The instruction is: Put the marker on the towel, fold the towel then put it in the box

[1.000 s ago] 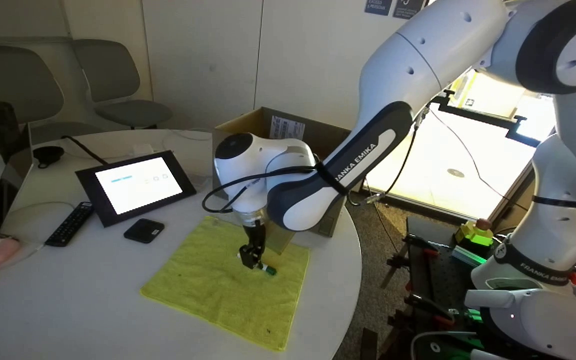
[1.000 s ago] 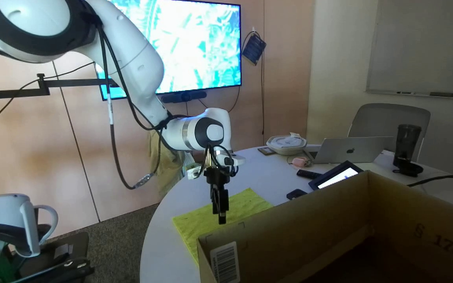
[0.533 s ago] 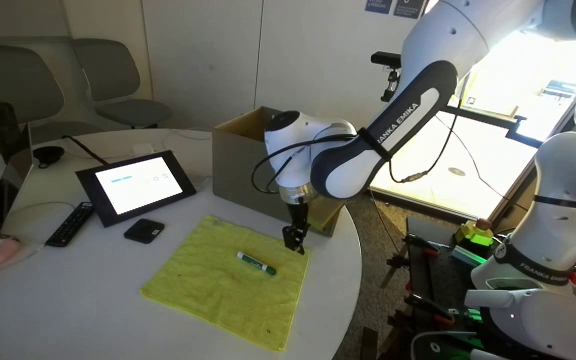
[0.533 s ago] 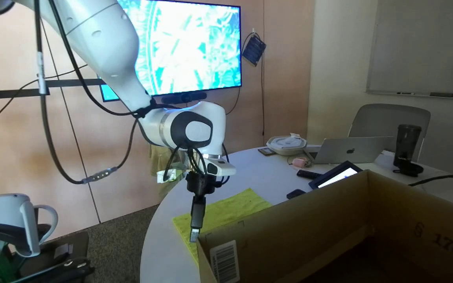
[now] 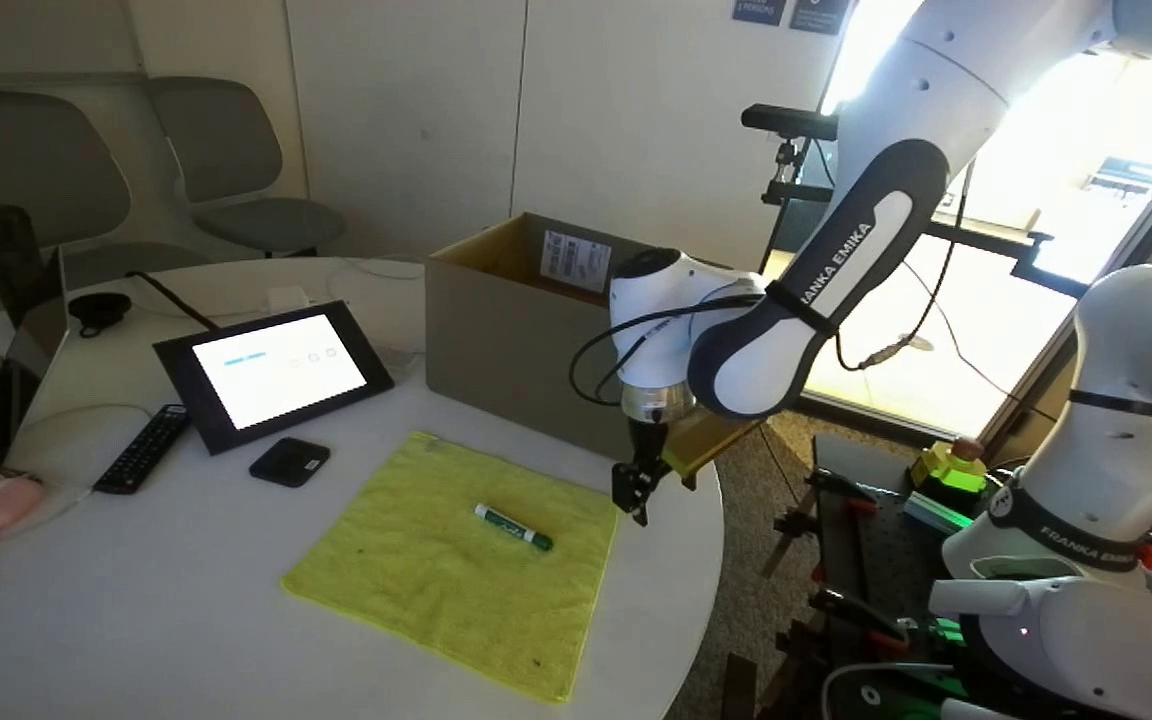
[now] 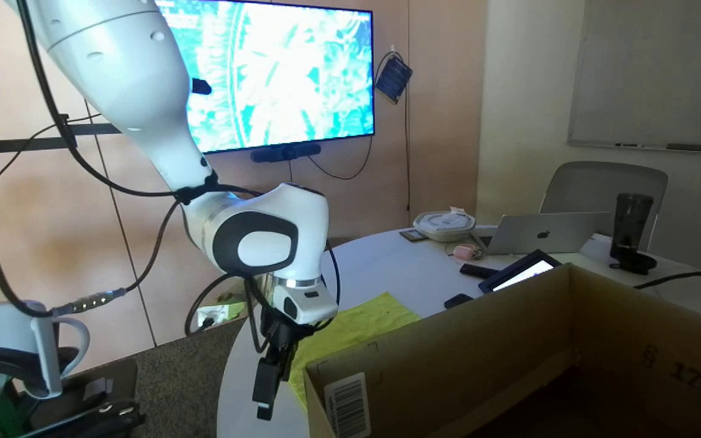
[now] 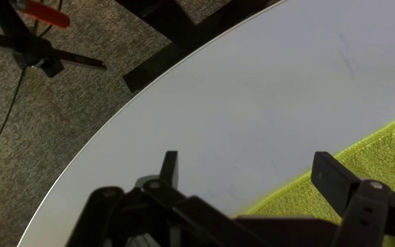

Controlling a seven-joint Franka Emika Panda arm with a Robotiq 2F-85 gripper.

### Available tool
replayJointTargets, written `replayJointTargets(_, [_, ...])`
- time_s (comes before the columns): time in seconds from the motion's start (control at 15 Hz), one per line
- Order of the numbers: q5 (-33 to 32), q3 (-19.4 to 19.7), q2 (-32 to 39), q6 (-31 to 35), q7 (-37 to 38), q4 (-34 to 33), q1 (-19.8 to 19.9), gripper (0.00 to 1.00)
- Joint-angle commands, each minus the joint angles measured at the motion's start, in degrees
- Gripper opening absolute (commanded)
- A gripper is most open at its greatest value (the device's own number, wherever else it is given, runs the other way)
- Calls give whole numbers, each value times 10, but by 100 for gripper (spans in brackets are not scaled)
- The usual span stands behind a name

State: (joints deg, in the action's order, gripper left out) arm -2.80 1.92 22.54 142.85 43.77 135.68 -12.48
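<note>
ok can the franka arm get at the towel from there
Likely yes: the pincer is open near the towel, with nothing seen between them in the wrist view, and the marker lies well in from its edge. It would probably need lowering first.

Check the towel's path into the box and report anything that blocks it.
One thing: the side wall of the box. It rises beside the flat towel, which would probably have to be lifted over it. No loose object shows between them.

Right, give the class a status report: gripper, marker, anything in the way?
Gripper open, empty. Marker lying on the flat, unfolded towel. Box close beside towel; might crowd the fold.
</note>
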Motion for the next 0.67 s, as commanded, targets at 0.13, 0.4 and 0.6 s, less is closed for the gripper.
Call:
replayJointTargets(0.13, [67, -12, 7, 101, -1, 47, 14, 100])
replayJointTargets(0.4, [89, 3, 25, 132, 27, 38, 1, 100])
replayJointTargets(0.6, [84, 10, 41, 135, 46, 15, -5, 100])
